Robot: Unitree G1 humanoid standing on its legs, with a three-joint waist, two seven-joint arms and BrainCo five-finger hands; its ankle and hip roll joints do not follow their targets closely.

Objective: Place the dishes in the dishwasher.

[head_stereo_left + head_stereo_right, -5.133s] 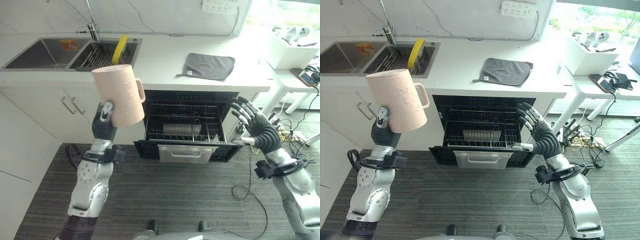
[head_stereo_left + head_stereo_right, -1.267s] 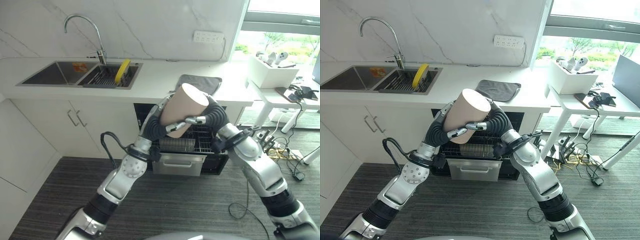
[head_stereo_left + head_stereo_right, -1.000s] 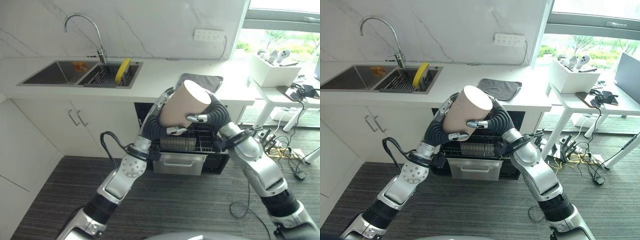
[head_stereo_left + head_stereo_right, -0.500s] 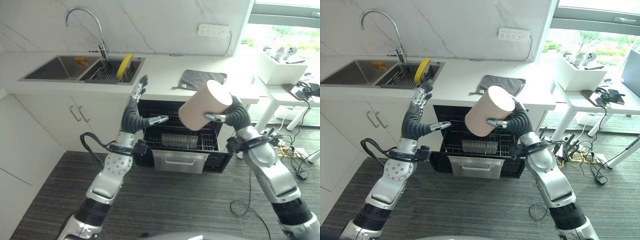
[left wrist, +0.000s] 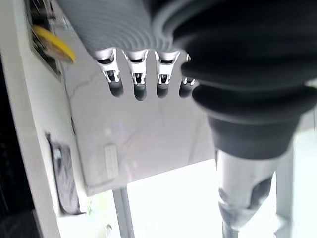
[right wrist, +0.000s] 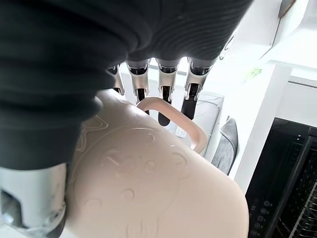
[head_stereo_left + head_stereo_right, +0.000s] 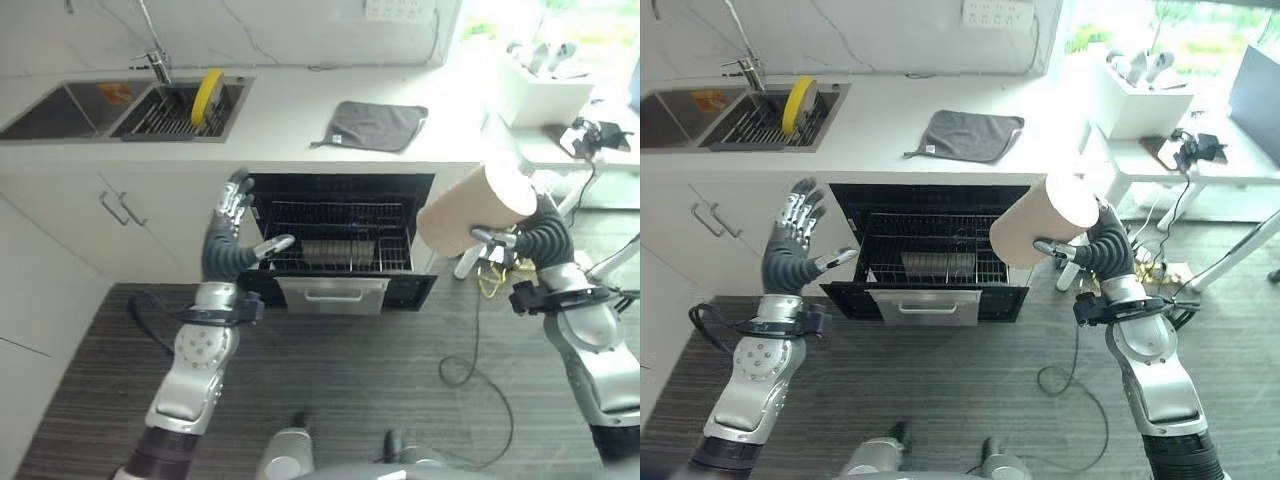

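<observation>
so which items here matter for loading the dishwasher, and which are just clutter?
Job:
pink mug in right hand
open dishwasher
yellow plate in sink rack

Lying about:
grey cloth on counter
white bin on side table

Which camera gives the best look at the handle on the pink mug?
The right wrist view: the mug's handle loops just past the right hand's fingers, seen from close. Both eye views show the right hand holding the mug beside the open dishwasher, but its handle is hidden there.

The pink cup [image 7: 1042, 232] hides most of the right hand's [image 7: 1102, 247] fingers.
</observation>
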